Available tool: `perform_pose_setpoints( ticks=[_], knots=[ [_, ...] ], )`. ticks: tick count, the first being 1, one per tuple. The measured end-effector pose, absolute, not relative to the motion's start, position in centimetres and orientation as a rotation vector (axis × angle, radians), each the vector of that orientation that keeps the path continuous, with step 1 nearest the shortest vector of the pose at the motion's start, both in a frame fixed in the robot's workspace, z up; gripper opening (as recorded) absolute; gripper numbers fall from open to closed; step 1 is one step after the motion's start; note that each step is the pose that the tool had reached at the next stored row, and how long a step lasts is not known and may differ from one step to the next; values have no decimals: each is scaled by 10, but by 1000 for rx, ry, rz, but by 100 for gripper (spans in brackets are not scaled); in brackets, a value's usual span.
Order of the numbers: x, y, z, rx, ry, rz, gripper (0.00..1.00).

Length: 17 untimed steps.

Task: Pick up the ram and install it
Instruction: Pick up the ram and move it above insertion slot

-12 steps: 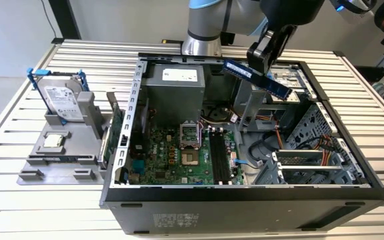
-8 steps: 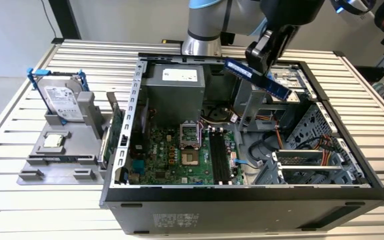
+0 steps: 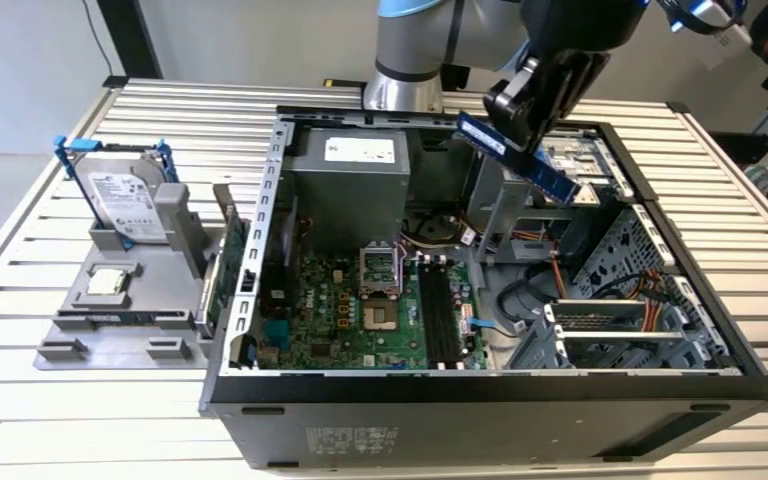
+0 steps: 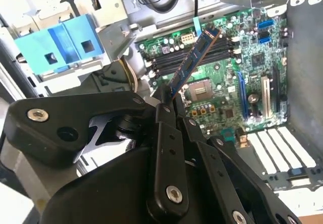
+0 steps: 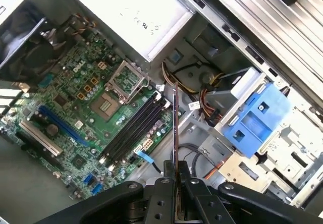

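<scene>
Slatted metal table (image 3: 37, 130) carries an open computer case (image 3: 491, 420) lying on its side, its motherboard (image 3: 344, 320) facing up. Above the case, the gripper (image 3: 524, 118) pinches the ram (image 3: 555, 178) near its middle, its fingers pressed together on the board. In both wrist views the stick juts out from between them. Picking up is therefore done. Installing is not: the ram hangs tilted in the air, well apart from the dark memory slots (image 3: 440, 315). These look empty, though their latches are too small to judge. A hard drive (image 3: 128, 205) stands on a grey fixture at the exterior view's left.
</scene>
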State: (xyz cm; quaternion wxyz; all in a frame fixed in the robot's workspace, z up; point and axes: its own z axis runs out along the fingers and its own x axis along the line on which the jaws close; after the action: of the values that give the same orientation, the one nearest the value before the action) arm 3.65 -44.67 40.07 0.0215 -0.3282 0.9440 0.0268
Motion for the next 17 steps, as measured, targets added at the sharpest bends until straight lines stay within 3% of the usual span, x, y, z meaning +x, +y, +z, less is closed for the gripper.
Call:
perform_pose_setpoints(
  ticks=[17],
  knots=[
    [36, -447, 400, -579, 3036, 72, 0]
  ],
)
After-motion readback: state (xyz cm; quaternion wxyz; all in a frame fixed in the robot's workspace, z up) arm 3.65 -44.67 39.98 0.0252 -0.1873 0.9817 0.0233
